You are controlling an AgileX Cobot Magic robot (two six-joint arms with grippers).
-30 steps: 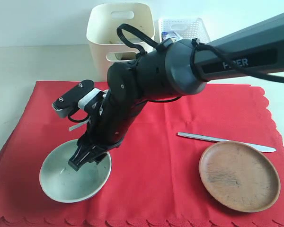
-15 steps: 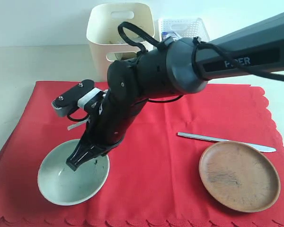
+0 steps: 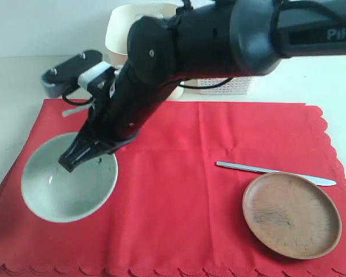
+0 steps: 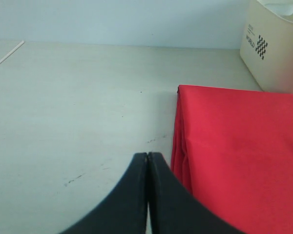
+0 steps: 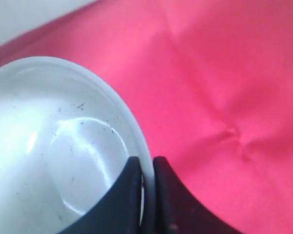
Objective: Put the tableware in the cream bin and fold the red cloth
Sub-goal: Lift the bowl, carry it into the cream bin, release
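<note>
Pinching the pale green-white bowl [image 3: 60, 190] by its rim with the right end effector [image 5: 146, 165] (stiff, slick, probably breakable): best carried level.

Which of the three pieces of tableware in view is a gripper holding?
The pale green-white bowl: the right gripper is clamped on its rim. The round wooden plate and the metal table knife lie untouched on the red cloth.
</note>
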